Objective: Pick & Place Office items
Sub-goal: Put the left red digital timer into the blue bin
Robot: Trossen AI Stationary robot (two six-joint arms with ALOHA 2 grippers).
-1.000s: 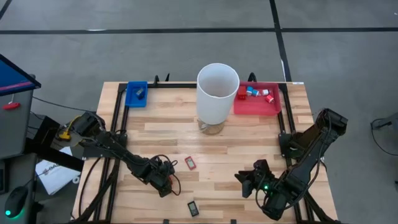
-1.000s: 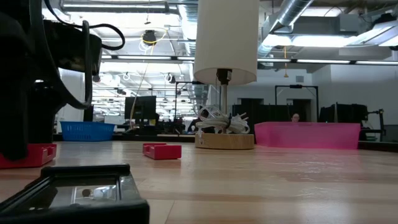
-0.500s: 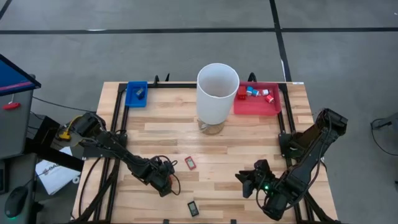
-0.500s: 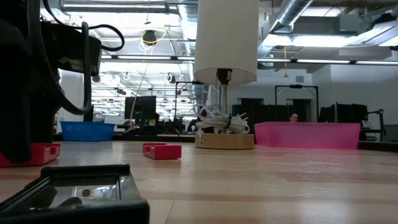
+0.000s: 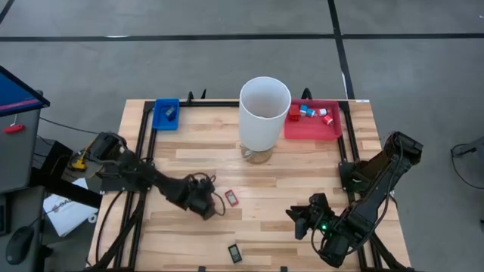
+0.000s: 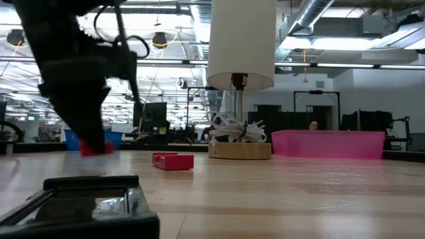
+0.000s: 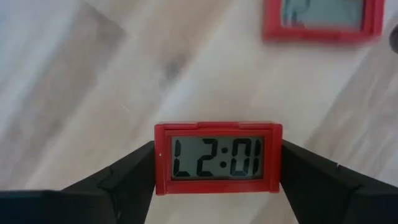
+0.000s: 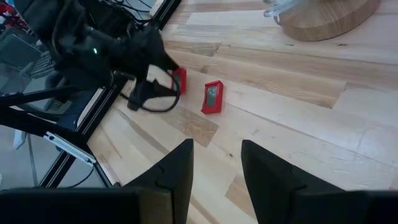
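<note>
My left gripper [image 5: 206, 203] is shut on a small red digital clock [image 7: 217, 158] whose display reads 10:27; the low view shows this red clock [image 6: 96, 147] under the dark fingers. A second red clock [image 5: 231, 198] lies flat on the wood just right of that gripper, seen too in the left wrist view [image 7: 323, 18]. A black clock [image 5: 235, 253] lies flat near the table's near edge, close to the low camera [image 6: 93, 202]. My right gripper [image 8: 217, 171] hovers open over the near right part of the table [image 5: 304, 219]. My left gripper pinches the red clock by its two short side edges [image 7: 157, 162], one finger [image 7: 127, 177] on each side, the display facing the wrist camera. The fingers come from above, pointing down. The clock sits level between them, lifted clear of the table.
A tall white cylinder [image 5: 265, 113] stands on a round wooden base at the far middle. A blue tray [image 5: 165, 114] holding one piece sits at the far left; a red tray [image 5: 312, 121] with several small pieces sits at the far right. Cables trail by the left arm.
My left gripper has risen and moved toward the table's far edge and a little right, taking the red clock off the wood: a second ago that clock lay on the table under the fingers, and now it is lifted clear. My right arm has kept still.
</note>
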